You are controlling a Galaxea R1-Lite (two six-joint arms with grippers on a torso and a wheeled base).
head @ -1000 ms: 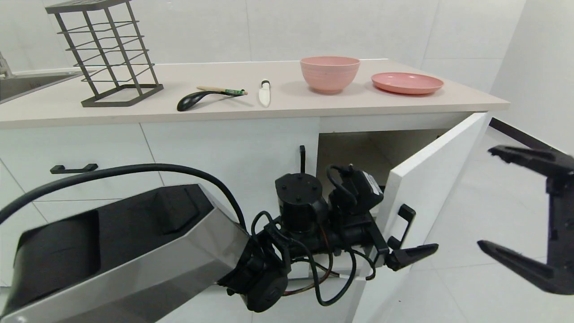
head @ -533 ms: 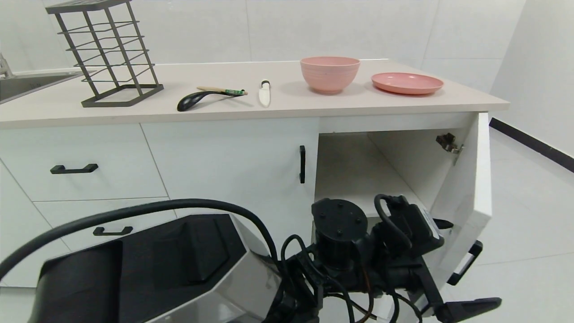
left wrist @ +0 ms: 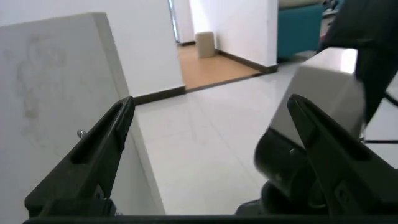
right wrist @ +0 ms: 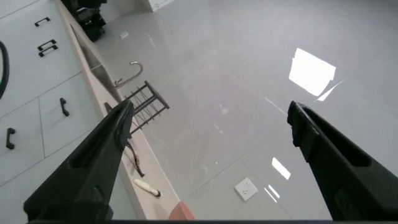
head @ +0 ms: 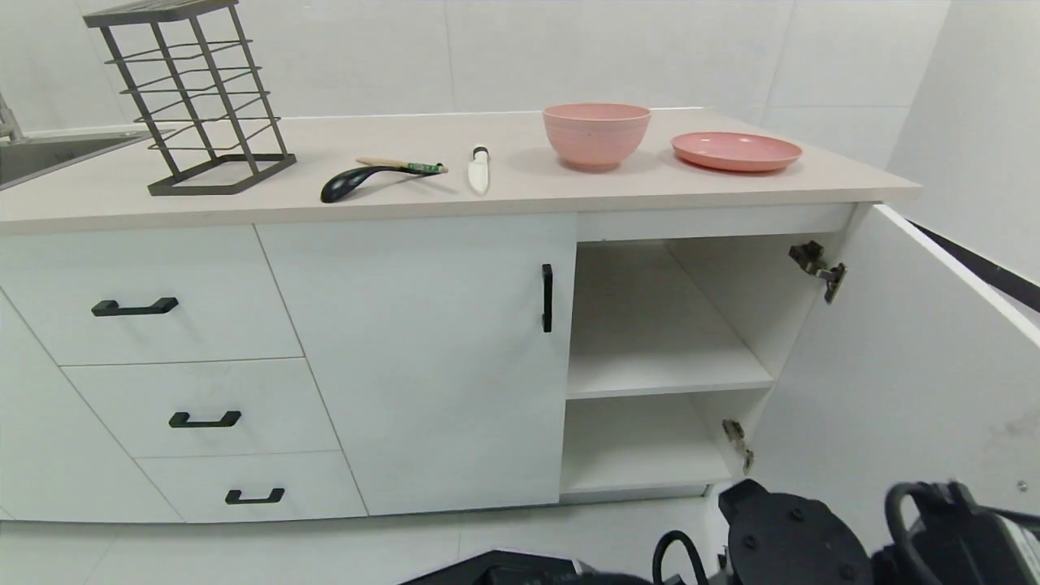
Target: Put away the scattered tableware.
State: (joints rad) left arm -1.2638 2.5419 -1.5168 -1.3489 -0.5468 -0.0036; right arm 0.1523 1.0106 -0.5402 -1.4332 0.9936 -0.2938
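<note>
- Listing from the head view: pink bowl (head: 596, 134) and pink plate (head: 736, 150), near each other but apart, toward the right end of the counter (head: 244, 203).
- Same view, mid-counter: black spoon (head: 357, 180) with a wooden stick (head: 390, 162) against its handle, and a white knife (head: 479, 169) just beside them.
- Wire rack (head: 199, 97) stands upright toward the left end, near the sink (head: 49, 154).
- Below the counter: three drawers (head: 203, 390) on the left. On the right, the cupboard door (head: 894, 366) stands wide open on two shelves (head: 650, 357).
- Left wrist view: my left gripper (left wrist: 211, 106) has its fingers spread wide, with nothing between them and touching nothing. The cupboard door (left wrist: 56, 81) is close beside one finger, with tiled floor (left wrist: 205, 143) beyond.
- Right wrist view: my right gripper (right wrist: 211, 109) is likewise spread wide and holds nothing. Well beyond it are the counter's wire rack (right wrist: 146, 102), a tap (right wrist: 127, 71), the white knife (right wrist: 146, 185) and the drawers (right wrist: 37, 68).
- Writing: the wooden stick carries a green band, its print too small to read.
</note>
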